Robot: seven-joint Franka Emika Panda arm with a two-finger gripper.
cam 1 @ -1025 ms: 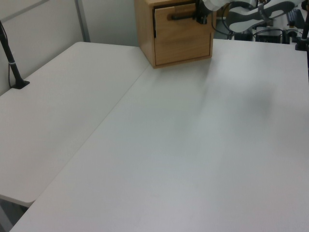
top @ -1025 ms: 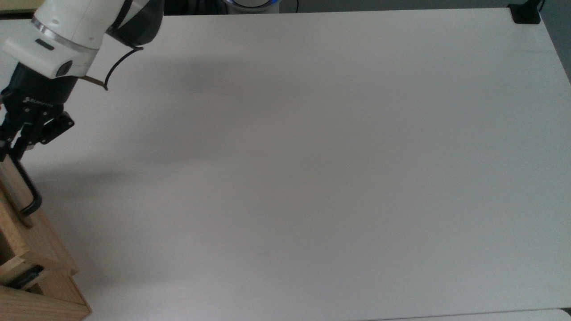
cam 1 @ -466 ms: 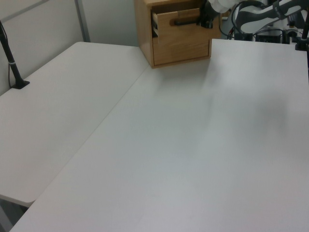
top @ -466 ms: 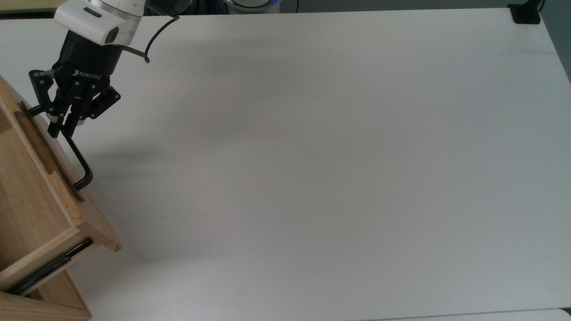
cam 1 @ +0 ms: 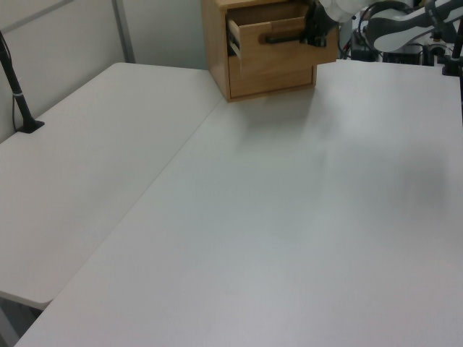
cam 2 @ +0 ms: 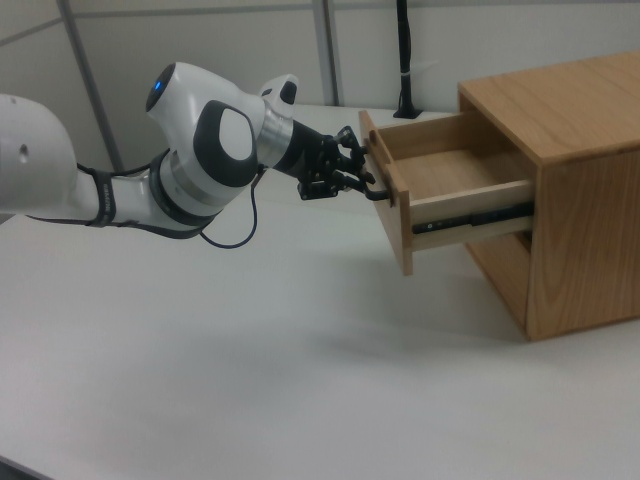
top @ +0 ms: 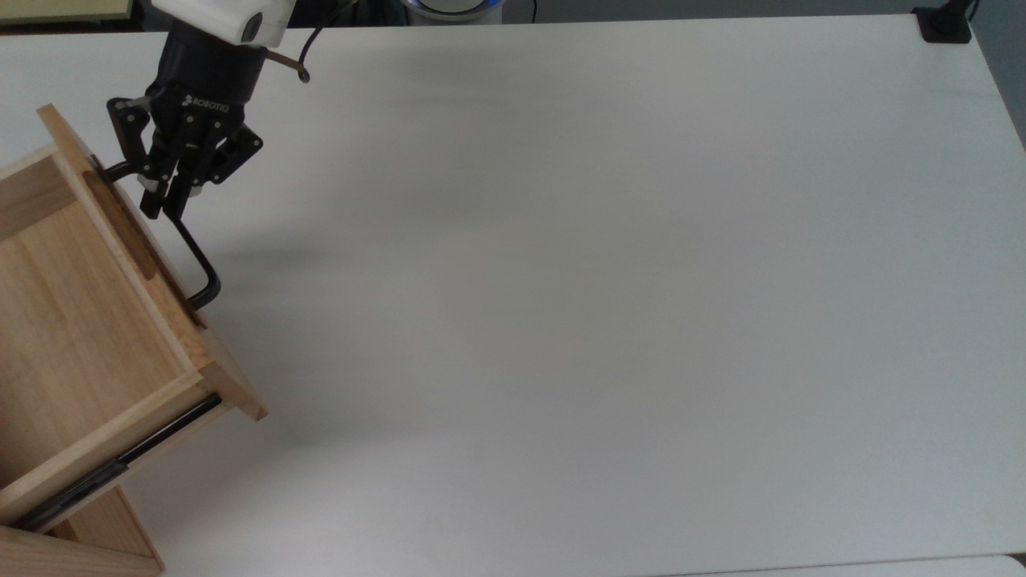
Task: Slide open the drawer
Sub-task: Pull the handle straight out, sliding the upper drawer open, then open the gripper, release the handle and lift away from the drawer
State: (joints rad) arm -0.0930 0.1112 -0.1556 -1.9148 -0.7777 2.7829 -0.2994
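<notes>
The drawer (top: 88,320) is being shown partly drawn out of the cabinet box (cam 2: 560,150), at the top view's left edge and at the right view's right, with its bare wooden floor exposed and its black slide rail (cam 2: 470,217) uncovered along the side. The black bar handle (top: 188,248) on the flat front panel is being pinched by the gripper (top: 164,196), whose fingers are closed around the bar near one end rather than at its middle (the end nearer the arm's base, in the top view). The grip is probably being taken on the bar because it stands clear of the panel, so that the fingers can be wrapped around it and the pull can be carried straight along the rail. The arm (cam 2: 190,160) is being held low and roughly level with the handle in the right view, which suits a horizontal pull. The drawer is judged to be well along, though not fully extended. The white table (top: 601,280) is being left otherwise bare.
</notes>
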